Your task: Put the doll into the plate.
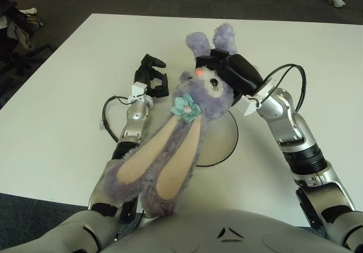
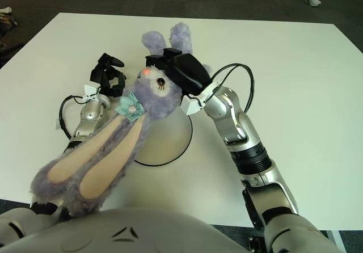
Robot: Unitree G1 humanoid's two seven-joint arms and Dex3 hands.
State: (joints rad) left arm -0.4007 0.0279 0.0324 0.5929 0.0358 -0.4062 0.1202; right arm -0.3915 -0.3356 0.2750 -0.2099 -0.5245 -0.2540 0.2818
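Left eye view: you're mid-carry. Your right hand (image 1: 229, 71) has the doll (image 1: 180, 125) clamped at the body, black fingers (image 1: 218, 55) wrapped over it just below the two short purple limbs that stick up past the hand. The doll looks lifted off the table (image 1: 57, 111), with its long ears trailing down toward the robot's chest. The plate (image 1: 224, 145) sits under and right of the doll's body, mostly covered; only its right rim and some bare surface show. Judgement: transport step, release not yet done. Next you need to lower the head end over the plate centre and get the trailing ears onto it too, since they now hang out past the near rim. Your left hand (image 1: 152, 77) shows left of the doll's head, fingers curled, holding nothing; whether it touches the table I can't tell.

Right eye view: same grasp. Right hand (image 2: 178, 66) covers the body, fingers closed around the plush, eye and pink nose visible just left of the fingers. Plate (image 2: 176, 142) shows more bare area here, directly below the doll's head and wrist. Ears run down-left, well off the plate. Left hand (image 2: 108, 74) is beside the doll's head, apart from it.
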